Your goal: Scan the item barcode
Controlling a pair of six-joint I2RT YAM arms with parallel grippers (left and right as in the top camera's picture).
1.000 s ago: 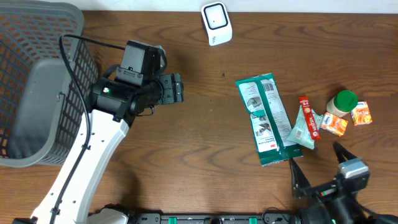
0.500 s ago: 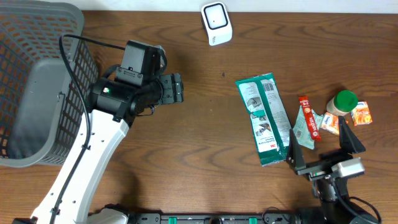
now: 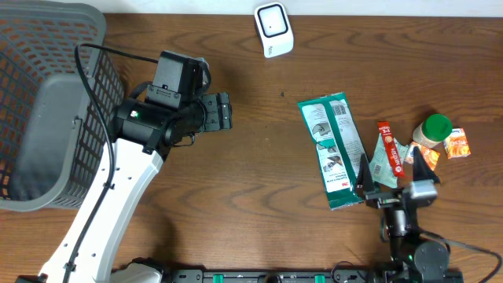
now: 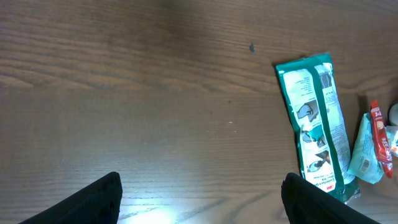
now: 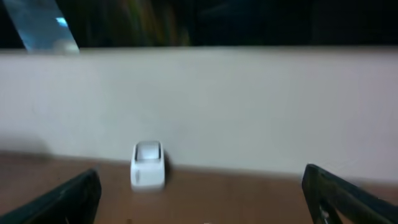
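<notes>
Right gripper (image 3: 395,173) stands wide open and empty above the brown wooden table (image 3: 259,189); the long teal plastic packet (image 3: 334,149) lies flat just left of it. Left gripper (image 3: 223,112), open too, hangs well apart, left of the packet.

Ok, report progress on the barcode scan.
Done: nothing; the green package lies on the table, unheld. In hand: the right gripper, open, hovers by the package's near end; the left gripper is open and away from it. Left: grasp an item and present its barcode to the white scanner.
</notes>
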